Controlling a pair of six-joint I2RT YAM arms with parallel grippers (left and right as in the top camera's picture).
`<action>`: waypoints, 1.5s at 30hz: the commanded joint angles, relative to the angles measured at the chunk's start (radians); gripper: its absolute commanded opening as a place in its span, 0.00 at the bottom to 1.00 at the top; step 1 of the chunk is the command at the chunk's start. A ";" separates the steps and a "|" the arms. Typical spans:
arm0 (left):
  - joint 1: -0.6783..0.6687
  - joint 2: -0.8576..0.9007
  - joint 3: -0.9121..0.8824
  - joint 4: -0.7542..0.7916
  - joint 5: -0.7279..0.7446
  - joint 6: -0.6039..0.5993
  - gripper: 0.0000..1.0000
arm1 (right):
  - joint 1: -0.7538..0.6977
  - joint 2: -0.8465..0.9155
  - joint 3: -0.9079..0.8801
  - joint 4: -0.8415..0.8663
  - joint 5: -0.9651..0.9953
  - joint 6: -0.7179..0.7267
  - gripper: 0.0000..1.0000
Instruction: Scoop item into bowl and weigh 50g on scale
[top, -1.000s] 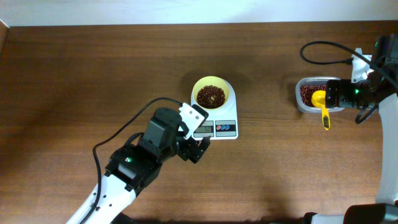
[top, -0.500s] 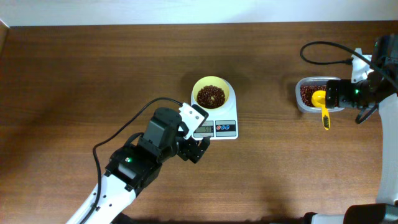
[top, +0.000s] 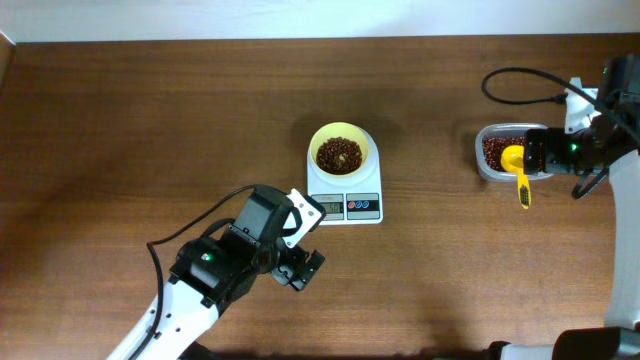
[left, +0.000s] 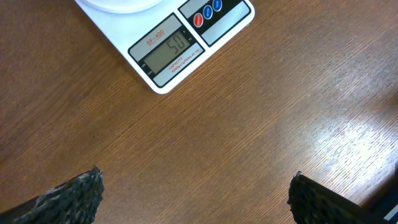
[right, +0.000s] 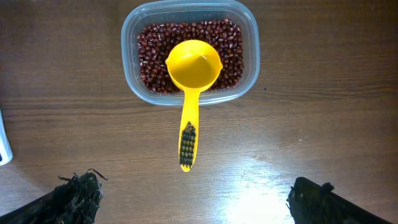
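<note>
Pale yellow small round bowl (top: 318, 140) holding dark red-brown beans (top: 339, 154): on the small white kitchen scale (top: 345, 207), centre of surface; display apparently at target.
Change: left end effector (top: 303, 242), jaws wide, empty, has withdrawn from the scale toward 7 o'clock; weighing likely complete.
Right end effector (right: 193, 202): open, empty, at 3 o'clock above yellow plastic scoop (top: 515, 165).

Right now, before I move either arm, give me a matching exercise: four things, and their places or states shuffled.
Things:
1 bowl
2 scoop
3 scale
4 left claw

States:
A open above bare table
B head in the tub, handle outside
C on the scale, holding beans
D carrying the bowl

Pairs: 1-C; 2-B; 3-D; 4-A
</note>
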 joint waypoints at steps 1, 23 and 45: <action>-0.002 -0.005 -0.003 -0.001 0.014 0.010 0.99 | 0.005 -0.006 0.017 0.001 0.008 0.000 0.99; -0.002 -0.005 -0.003 -0.001 0.014 0.010 0.99 | 0.005 -0.006 0.017 0.001 0.009 0.000 0.99; -0.002 0.086 -0.003 0.148 -0.030 -0.218 0.99 | 0.005 -0.006 0.017 0.001 0.009 0.000 0.99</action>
